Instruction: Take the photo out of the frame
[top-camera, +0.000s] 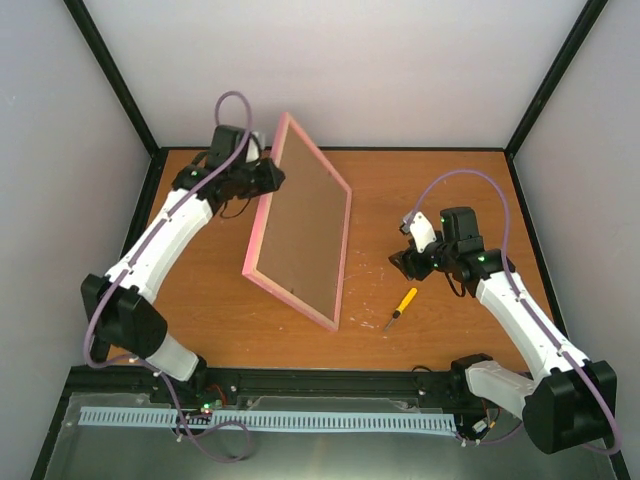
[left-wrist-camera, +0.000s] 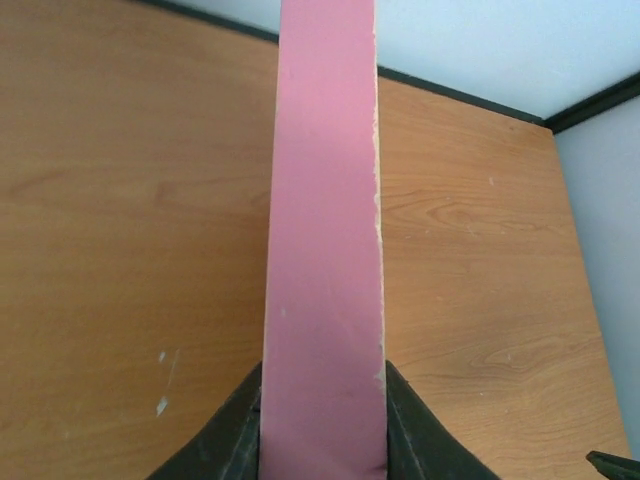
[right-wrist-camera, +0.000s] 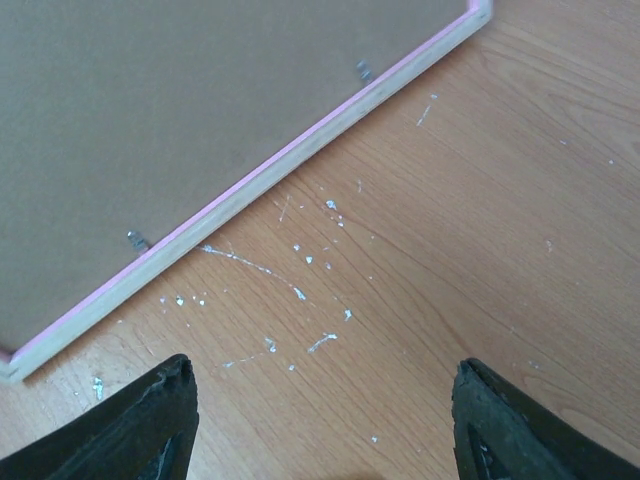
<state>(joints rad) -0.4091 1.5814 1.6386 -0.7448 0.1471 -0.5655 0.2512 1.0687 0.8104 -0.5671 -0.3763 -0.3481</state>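
Left wrist, left claw (left-wrist-camera: 322, 425) pinching frame (left-wrist-camera: 325, 200)

frame (top-camera: 300, 235) stands tilted, left of centre on the surface (top-camera: 420, 190): right long edge down on it, left long edge raised, back facing up and right. left gripper (top-camera: 272, 178) sits on the raised edge toward the far end, one finger each side. screwdriver (top-camera: 402, 308) lies just right of frame's near corner. right gripper (top-camera: 405, 262) is just behind it, apart from frame.
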